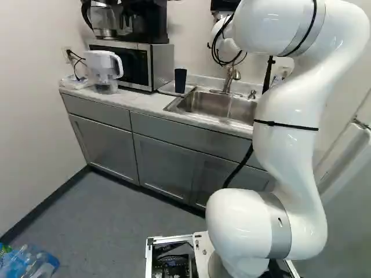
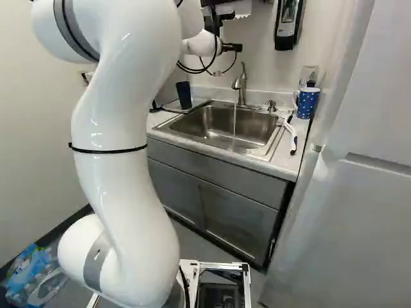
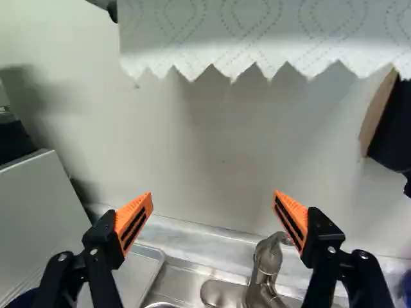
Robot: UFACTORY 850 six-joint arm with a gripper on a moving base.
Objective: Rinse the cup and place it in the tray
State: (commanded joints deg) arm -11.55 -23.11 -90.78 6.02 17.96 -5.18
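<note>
Wrist view: wall (image 3: 212, 154) behind sink (image 3: 183, 280), apparently tray (image 3: 138, 273) alongside

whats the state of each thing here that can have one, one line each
Black orange-padded two-finger gripper: open, nothing held
Dark tapered cup: standing on the silver metal tray
Curved metal faucet: running, thin stream
Grey cabinet doors: shut
Silver-and-black microwave: shut
White-handled brush: lying beside the steel sink

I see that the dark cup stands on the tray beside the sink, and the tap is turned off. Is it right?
The tap is not off: the right base view shows water running from it into the sink. The dark cup does stand on the tray beside the sink.
</note>
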